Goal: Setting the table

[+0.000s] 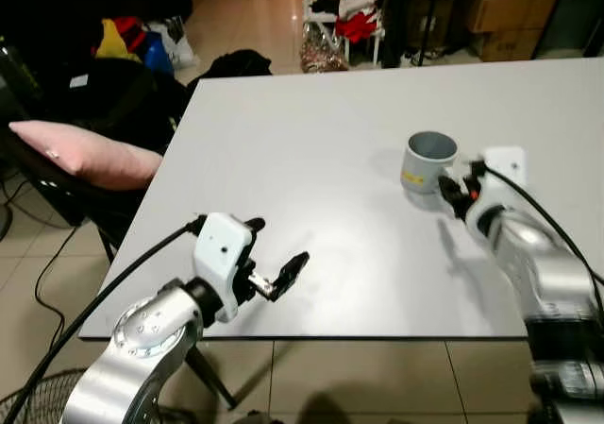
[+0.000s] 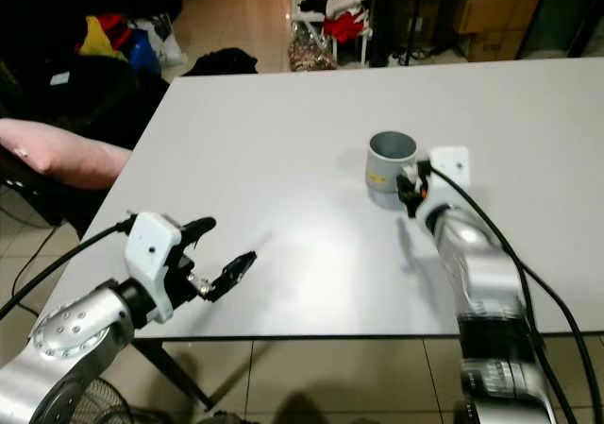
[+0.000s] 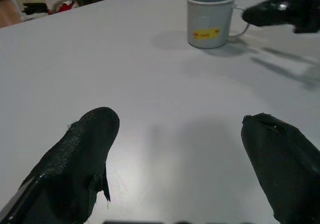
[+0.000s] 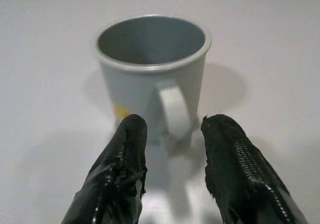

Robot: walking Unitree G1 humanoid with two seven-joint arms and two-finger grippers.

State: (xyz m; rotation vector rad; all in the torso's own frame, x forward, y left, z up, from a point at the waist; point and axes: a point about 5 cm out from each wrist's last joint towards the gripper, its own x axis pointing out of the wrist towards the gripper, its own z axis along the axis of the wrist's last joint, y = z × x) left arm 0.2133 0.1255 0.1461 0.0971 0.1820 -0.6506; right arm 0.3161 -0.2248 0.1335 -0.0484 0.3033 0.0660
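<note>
1. Head views: right gripper (image 1: 457, 190) is sitting at the handle side of the grey mug (image 1: 429, 162), fingers apart, apparently lining up to take the handle. The mug is standing upright on the white table (image 1: 311, 150).
2. Left wrist view: left gripper (image 3: 185, 159) is hovering over bare tabletop, fingers spread wide and holding nothing, with the mug well ahead of it.
3. Right wrist view: fingertips (image 4: 127, 134) are flanking the handle (image 4: 172, 107) just ahead, not yet closed on it.

The grey mug (image 4: 150, 74) looks like smooth, matt enamelled metal on a smooth, faintly glossy white desk (image 1: 311, 150), and the right gripper (image 4: 172, 154) has rough, textured black fingers (image 4: 240, 169).
</note>
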